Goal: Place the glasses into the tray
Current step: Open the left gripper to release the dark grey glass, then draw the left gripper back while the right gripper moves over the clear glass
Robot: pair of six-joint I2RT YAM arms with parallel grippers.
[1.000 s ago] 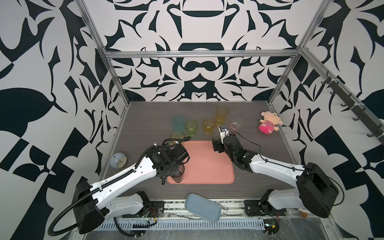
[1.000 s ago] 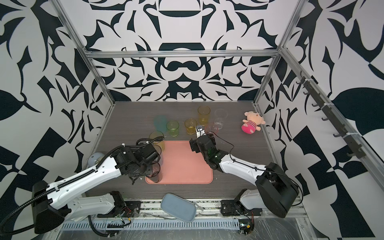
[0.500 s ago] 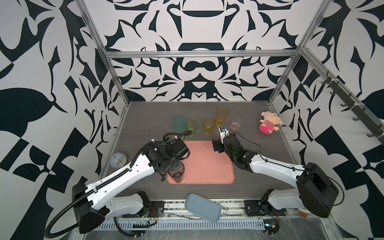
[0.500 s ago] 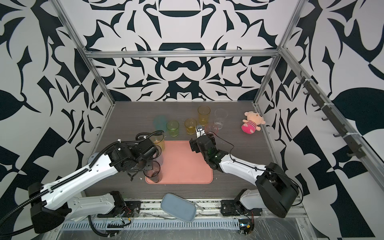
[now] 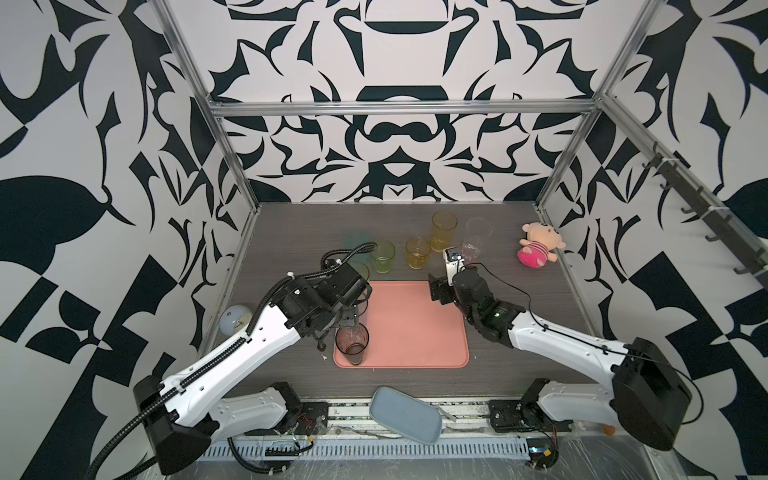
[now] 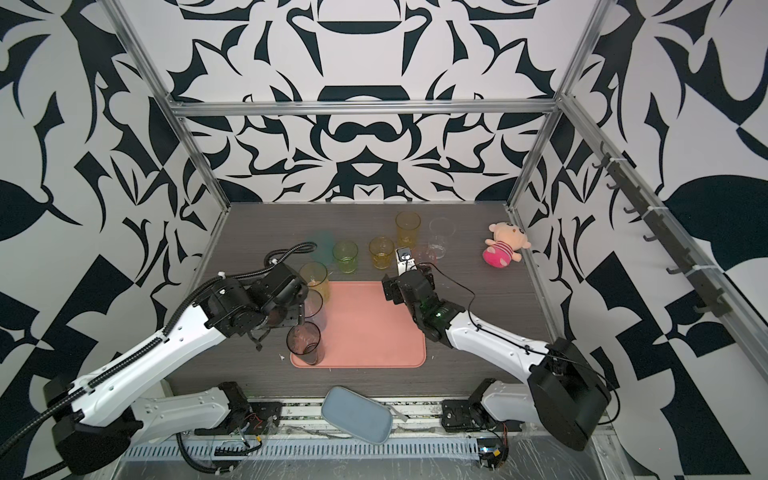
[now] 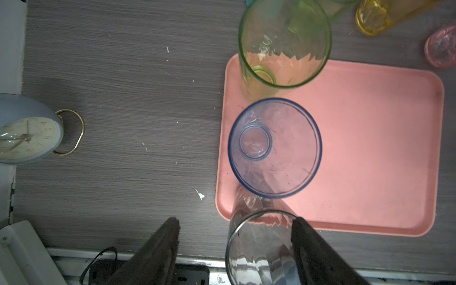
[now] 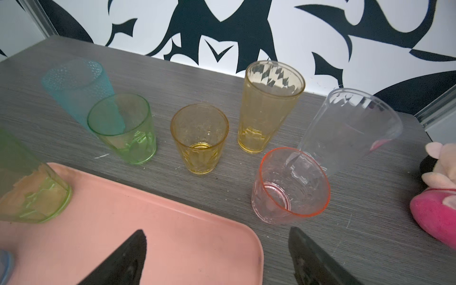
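Note:
The salmon-pink tray (image 5: 415,328) lies mid-table. Down its left edge three glasses stand upright: yellow-green (image 7: 283,44), blue (image 7: 275,148) and, on the near-left corner, smoky grey (image 5: 352,343). My left gripper (image 7: 236,219) is open above the grey glass (image 7: 261,246); one finger is beside its rim, the other well clear. Past the tray's far edge stand teal (image 8: 76,86), green (image 8: 123,128), short amber (image 8: 199,138), tall amber (image 8: 271,103), clear (image 8: 350,128) and orange-rimmed pink (image 8: 291,185) glasses. My right gripper (image 8: 217,230) hangs open and empty over the tray's far right corner, just short of the pink glass.
A pink plush toy (image 5: 538,249) lies at the back right near the wall. A small blue alarm clock (image 5: 232,326) sits at the table's left edge. A pale blue-grey dish (image 5: 405,419) rests tilted on the front rail.
My left gripper has opened and let go of the smoky grey glass, which now stands on the tray's near-left corner. The right arm has moved slightly.

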